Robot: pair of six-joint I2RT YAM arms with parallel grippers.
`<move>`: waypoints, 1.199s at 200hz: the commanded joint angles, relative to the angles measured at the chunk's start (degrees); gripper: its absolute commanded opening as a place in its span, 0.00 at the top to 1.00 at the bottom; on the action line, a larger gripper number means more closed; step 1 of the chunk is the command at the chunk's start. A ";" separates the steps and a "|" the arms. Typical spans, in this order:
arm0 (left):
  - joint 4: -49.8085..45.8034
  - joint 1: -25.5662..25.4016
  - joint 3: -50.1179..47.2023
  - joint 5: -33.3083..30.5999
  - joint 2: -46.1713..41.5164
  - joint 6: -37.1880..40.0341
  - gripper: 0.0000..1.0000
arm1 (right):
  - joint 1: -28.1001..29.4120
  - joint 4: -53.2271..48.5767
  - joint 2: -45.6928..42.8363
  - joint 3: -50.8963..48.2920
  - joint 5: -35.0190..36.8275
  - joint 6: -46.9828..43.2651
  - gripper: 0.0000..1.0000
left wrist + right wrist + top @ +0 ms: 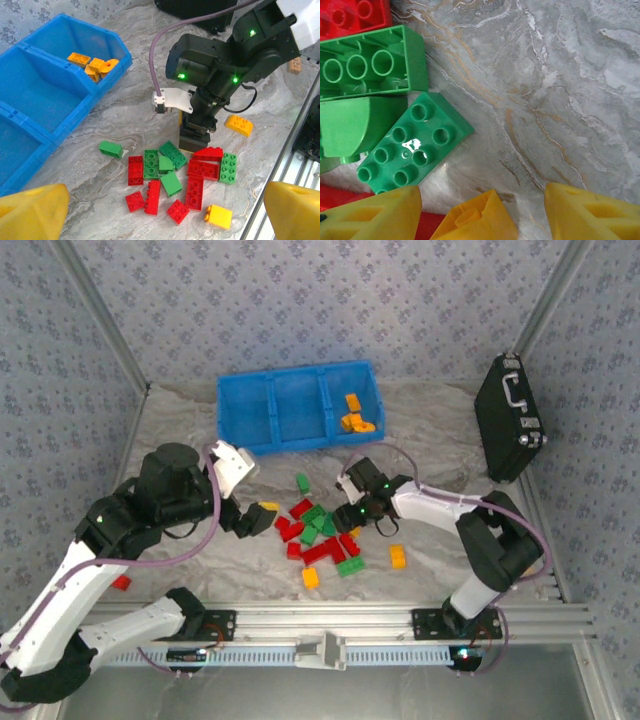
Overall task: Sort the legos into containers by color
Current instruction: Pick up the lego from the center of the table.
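Red and green legos lie piled mid-table, and the same pile shows in the left wrist view. The blue tray stands behind them, with orange legos in its right compartment. My right gripper is low over the pile's far right edge. It is open, its yellow fingers standing apart around an overturned orange-yellow lego, with a gap on the right side. A green lego lies just ahead of it. My left gripper hovers left of the pile, open and empty.
A black case leans at the back right. Loose orange legos lie near the pile's front, a single green one behind it, and a red one far left under the left arm. An aluminium rail borders the near edge.
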 commanded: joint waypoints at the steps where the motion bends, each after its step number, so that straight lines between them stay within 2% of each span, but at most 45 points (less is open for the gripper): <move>1: -0.52 -0.36 2.18 0.13 0.02 -0.38 0.00 | 0.84 0.31 1.33 -0.58 -0.12 -0.71 0.33; 57: -0.60 -0.47 2.48 0.13 0.85 0.03 0.00 | 1.80 -0.43 -0.49 -4.43 1.36 1.04 0.33; 133: -0.83 -0.58 3.20 0.39 1.75 0.32 0.00 | 2.74 -2.15 -0.90 -5.13 4.32 1.13 0.40; 200: -0.84 -0.57 3.11 0.19 1.77 1.11 0.00 | 2.63 -3.03 -0.97 -4.03 5.34 1.06 0.61; 240: -0.74 -0.59 3.25 0.30 1.90 1.36 0.00 | -1.14 -6.19 -3.29 0.02 5.15 0.39 0.64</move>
